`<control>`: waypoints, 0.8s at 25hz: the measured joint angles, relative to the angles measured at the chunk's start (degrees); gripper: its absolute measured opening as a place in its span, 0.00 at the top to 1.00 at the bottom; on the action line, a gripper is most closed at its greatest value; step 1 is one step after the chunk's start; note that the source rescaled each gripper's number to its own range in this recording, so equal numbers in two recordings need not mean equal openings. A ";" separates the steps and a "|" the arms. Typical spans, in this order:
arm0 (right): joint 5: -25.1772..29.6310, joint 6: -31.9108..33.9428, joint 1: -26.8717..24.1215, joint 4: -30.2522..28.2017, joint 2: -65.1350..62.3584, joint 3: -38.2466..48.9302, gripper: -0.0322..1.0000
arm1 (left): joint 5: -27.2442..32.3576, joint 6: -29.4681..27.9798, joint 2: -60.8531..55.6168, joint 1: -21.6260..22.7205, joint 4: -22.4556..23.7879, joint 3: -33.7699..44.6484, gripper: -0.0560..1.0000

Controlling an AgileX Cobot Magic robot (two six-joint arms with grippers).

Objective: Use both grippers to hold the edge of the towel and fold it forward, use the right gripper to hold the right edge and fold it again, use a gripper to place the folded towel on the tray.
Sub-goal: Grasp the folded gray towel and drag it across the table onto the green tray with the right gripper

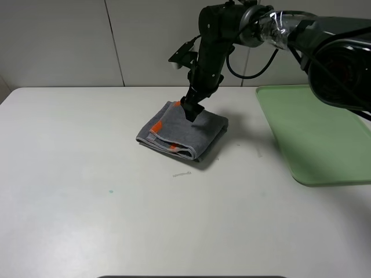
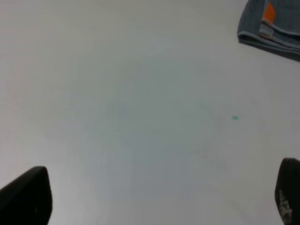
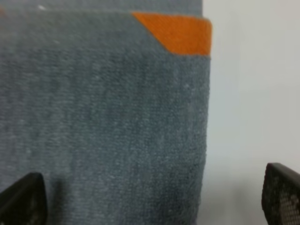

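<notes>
The towel [image 1: 182,134] lies folded into a compact stack near the middle of the table [image 1: 87,174], its orange stripes showing at the stack's 8 o'clock corner, so both folds look done. What is left is the carry to the tray [image 1: 313,139], which sits well apart at the towel's 3 o'clock and holds nothing. The right gripper [image 1: 191,111] hangs just over the towel's top layer, toward its 12 o'clock edge, fingers spread wide with cloth under one and bare table under the other; whether the tips touch the cloth is hard to tell. The left gripper [image 2: 159,197] is also spread wide and empty, over bare table with the towel's corner at its 1 o'clock.
</notes>
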 joint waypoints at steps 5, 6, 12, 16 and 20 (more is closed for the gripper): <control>-1.71 -0.30 -1.49 1.41 2.42 0.00 0.00 | 0.00 0.00 0.00 0.00 0.00 0.00 0.06; -2.25 -0.30 -1.80 1.53 2.90 0.00 0.00 | 0.00 0.00 0.00 0.00 0.00 0.00 0.06; -4.05 -0.48 -2.15 1.98 4.28 0.00 0.00 | 0.00 0.00 0.00 0.00 0.00 0.00 0.06; -4.22 -0.48 -2.15 2.36 4.99 0.00 0.00 | 0.00 0.00 0.00 0.00 0.00 0.00 0.06; -4.16 -0.48 -2.15 2.40 5.32 -0.20 0.00 | 0.00 0.00 0.00 0.00 0.00 0.00 0.06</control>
